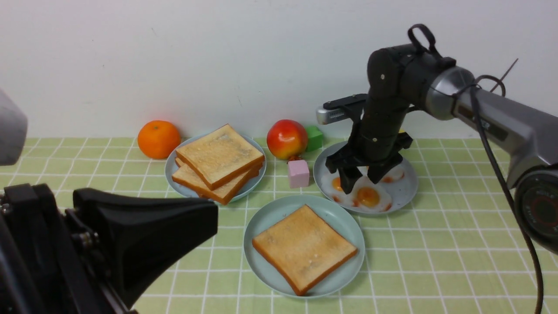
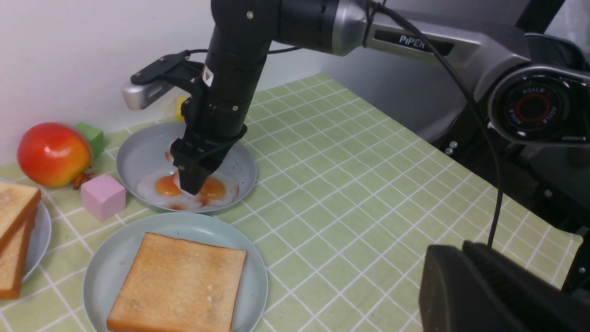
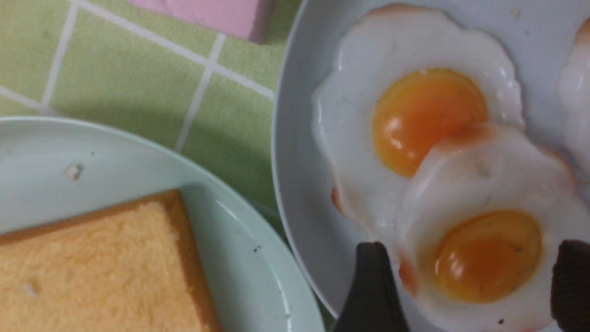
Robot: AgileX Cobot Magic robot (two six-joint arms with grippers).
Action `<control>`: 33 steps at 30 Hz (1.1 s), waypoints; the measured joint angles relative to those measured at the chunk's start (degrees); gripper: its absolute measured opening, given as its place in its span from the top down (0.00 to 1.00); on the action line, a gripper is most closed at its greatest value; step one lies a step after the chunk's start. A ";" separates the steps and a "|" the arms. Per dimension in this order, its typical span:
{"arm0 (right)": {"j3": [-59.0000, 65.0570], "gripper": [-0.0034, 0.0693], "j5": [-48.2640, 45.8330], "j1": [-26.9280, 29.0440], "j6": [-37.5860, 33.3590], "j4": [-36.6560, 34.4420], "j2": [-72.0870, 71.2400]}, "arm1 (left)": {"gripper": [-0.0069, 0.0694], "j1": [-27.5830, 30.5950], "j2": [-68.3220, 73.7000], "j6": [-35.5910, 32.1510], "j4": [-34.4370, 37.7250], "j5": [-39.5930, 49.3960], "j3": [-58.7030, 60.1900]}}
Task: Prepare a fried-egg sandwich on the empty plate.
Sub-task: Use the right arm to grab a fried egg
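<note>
The large light teal plate (image 1: 268, 218) at the front centre bears one square toast slice (image 1: 304, 248), lying flat. Behind it on the right, a smaller grey-blue plate (image 1: 407, 189) holds overlapping fried eggs (image 1: 368, 197). My right gripper (image 1: 362, 179) points down over that plate. It is open, its fingers (image 3: 371, 290) standing either side of the nearest egg (image 3: 488, 253) just above it, with nothing gripped. My left gripper (image 1: 212, 218) hangs shut and empty at the front left, well away from the plates.
A stack of toast slices (image 1: 218, 161) lies on another grey-blue plate (image 1: 169, 174) at the back left. An orange (image 1: 158, 138), an apple (image 1: 287, 138), a green block (image 1: 314, 137) and a pink block (image 1: 298, 173) stand near the wall.
</note>
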State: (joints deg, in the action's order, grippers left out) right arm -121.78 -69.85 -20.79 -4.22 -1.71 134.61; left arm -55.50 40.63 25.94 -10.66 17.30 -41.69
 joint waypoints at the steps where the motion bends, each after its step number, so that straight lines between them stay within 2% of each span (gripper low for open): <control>1: 0.00 0.23 0.43 -0.37 0.49 0.69 0.05 | 0.86 0.00 0.00 0.00 0.00 0.00 0.00; 5: 0.00 0.15 3.91 -0.44 1.36 2.18 1.67 | 0.86 0.00 0.00 0.00 -0.07 0.00 0.00; 8: 0.00 0.14 5.51 -0.37 1.54 3.22 3.28 | 0.86 0.00 0.00 0.00 -0.13 0.00 0.00; 17: -0.57 0.14 5.78 -0.37 1.54 3.76 4.15 | 0.86 0.00 0.00 0.00 -0.46 0.00 0.00; 23: -0.67 0.23 5.67 -0.37 -0.56 3.64 4.22 | 0.86 0.00 0.00 0.00 -0.56 0.00 0.00; 33: -2.26 0.23 3.88 -0.37 -2.24 3.77 4.62 | 0.86 0.00 0.00 0.00 -0.59 0.00 0.00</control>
State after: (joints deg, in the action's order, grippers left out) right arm -124.04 -65.98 -21.16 -6.46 2.06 139.23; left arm -55.50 40.63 25.94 -11.25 17.30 -41.69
